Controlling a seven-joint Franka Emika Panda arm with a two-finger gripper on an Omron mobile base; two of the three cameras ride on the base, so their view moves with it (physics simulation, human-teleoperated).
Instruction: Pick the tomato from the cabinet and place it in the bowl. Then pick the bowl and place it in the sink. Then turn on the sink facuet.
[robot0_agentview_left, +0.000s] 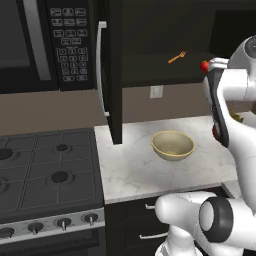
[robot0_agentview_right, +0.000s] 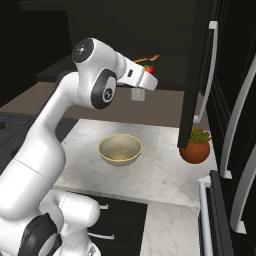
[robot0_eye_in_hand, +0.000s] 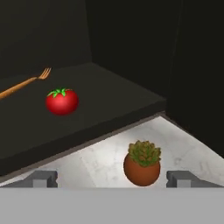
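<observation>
The tomato (robot0_eye_in_hand: 62, 101), small, red and green-stemmed, rests on the dark inner shelf of the open cabinet (robot0_agentview_left: 116, 75). It also peeks out beside my hand (robot0_agentview_left: 204, 66) and just past my wrist (robot0_agentview_right: 149, 69). My gripper (robot0_eye_in_hand: 112, 178) is open, its fingertips (robot0_eye_in_hand: 43, 178) wide apart with nothing between them. It hovers in front of the shelf edge, short of the tomato. The pale yellow bowl (robot0_agentview_left: 172, 145) stands empty on the marble counter below (robot0_agentview_right: 120, 149). The sink and the sink faucet are out of view.
A wooden fork (robot0_eye_in_hand: 24, 85) lies on the shelf behind the tomato. A round terracotta pot with a plant (robot0_agentview_right: 195, 147) sits on the counter under the cabinet's right side. The stove (robot0_agentview_left: 50, 170) and microwave (robot0_agentview_left: 45, 45) are to the left.
</observation>
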